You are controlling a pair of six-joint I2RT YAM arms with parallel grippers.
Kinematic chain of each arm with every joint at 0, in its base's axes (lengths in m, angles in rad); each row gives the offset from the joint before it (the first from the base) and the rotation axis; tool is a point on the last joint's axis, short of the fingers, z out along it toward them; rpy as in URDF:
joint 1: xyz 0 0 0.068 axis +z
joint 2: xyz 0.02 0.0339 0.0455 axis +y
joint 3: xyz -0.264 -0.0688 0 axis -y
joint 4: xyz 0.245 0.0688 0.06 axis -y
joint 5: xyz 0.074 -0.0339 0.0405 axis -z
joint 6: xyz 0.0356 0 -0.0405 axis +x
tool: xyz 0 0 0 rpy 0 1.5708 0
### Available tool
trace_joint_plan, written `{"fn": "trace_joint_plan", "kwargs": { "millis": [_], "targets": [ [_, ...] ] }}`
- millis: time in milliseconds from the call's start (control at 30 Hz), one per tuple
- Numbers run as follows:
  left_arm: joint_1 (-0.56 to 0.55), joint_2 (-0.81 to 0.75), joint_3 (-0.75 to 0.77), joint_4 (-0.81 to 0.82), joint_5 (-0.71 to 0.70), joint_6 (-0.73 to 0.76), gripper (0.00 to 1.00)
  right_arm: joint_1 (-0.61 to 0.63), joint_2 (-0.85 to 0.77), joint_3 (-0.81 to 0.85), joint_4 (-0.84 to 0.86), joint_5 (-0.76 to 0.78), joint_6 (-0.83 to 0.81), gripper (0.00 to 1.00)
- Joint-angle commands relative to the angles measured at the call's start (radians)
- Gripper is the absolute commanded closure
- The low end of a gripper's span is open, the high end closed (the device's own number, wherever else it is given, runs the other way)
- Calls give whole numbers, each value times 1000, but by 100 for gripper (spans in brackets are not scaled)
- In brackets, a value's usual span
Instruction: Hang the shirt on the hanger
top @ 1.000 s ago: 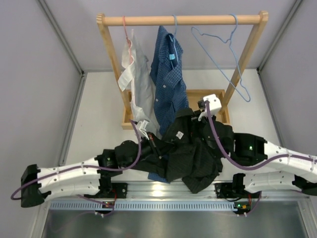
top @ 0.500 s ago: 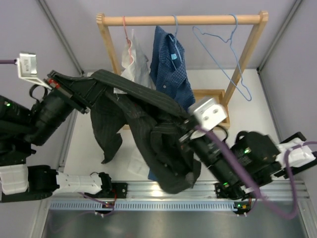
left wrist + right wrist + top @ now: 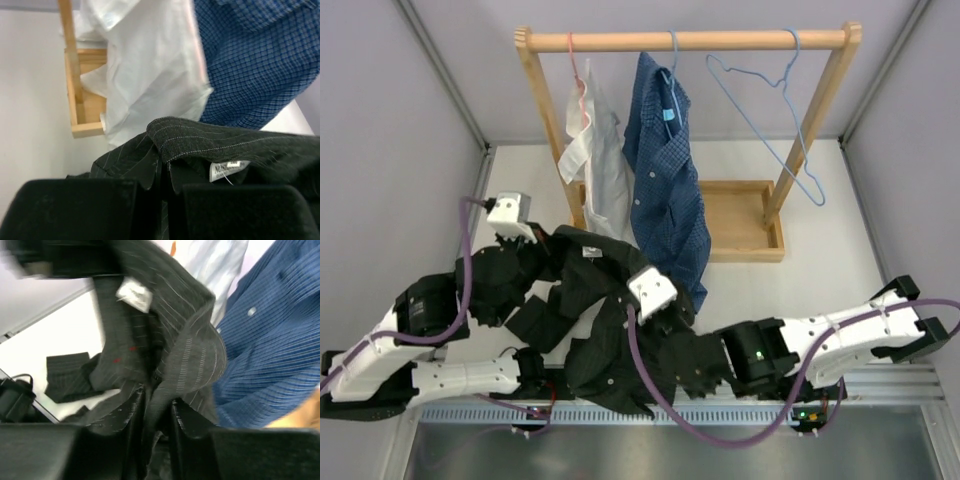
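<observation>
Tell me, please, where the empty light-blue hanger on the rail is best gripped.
Probably the long straight lower wire, from the near side: the hanger hangs bare on the rail, apart from the blue checked shirt, and that wire is its most exposed part.

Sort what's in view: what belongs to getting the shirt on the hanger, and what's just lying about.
Job in hand:
black shirt
empty light-blue wire hanger, on the rail
left gripper, jaws shut on the shirt near its collar
right gripper, shirt cloth between its jaws

Just there:
white shirt
blue checked shirt
pink hanger
wooden rack
</observation>
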State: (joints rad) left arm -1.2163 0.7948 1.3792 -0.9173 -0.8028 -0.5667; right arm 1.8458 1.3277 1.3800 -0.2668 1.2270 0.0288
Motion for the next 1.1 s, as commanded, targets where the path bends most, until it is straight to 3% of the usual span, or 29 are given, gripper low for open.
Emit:
{"fn": "trace_joint_plan", "kwargs": {
  "millis": [0, 67, 100, 167, 200, 233, 400, 533, 667, 767, 933, 1000, 1033, 1067],
  "targets": [
    [3, -106, -83, -2, -96, -122, 100, -94, 30, -21, -140, -210, 306, 74],
    [3, -115, -89, -66, -156, -168, 100, -131, 13, -59, -103, -294, 306, 59],
    [3, -115, -89, -87, -180, -185, 100, -173, 4, -67, -94, -384, 307, 35],
    [3, -127, -103, -94, -207, -188, 100, -197, -5, -99, -68, -510, 249, 23],
    [3, -134, -108, -91, -210, -187, 100, -206, -48, -125, -43, -550, 217, 12],
    [3, -134, -109, -91, -205, -171, 100, -206, -85, -195, 7, -582, 153, 9],
    [3, -158, -101, -71, -102, -84, 100, -308, -458, -468, 63, -831, 39, 5],
    [3, -201, -101, -61, -52, -50, 100, -450, -607, -573, 12, -967, -6, 4],
    [1, -216, -94, -63, -30, -53, 100, -554, -602, -628, 3, -1131, -21, 4],
    [3, -209, -82, -61, -7, -55, 100, -605, -526, -651, 21, -1169, -59, 3],
    [3, -197, -65, -61, 8, -53, 100, -663, -401, -706, 167, -1282, -86, 1],
    [3, -197, -55, -61, 8, -53, 100, -671, -337, -711, 205, -1259, -99, 5],
    [3, -200, -43, -61, 1, -55, 100, -672, -317, -704, 227, -1238, -108, 11],
    [1, -200, -36, -61, -6, -53, 100, -674, -299, -696, 228, -1210, -119, 91]
  ]
}}
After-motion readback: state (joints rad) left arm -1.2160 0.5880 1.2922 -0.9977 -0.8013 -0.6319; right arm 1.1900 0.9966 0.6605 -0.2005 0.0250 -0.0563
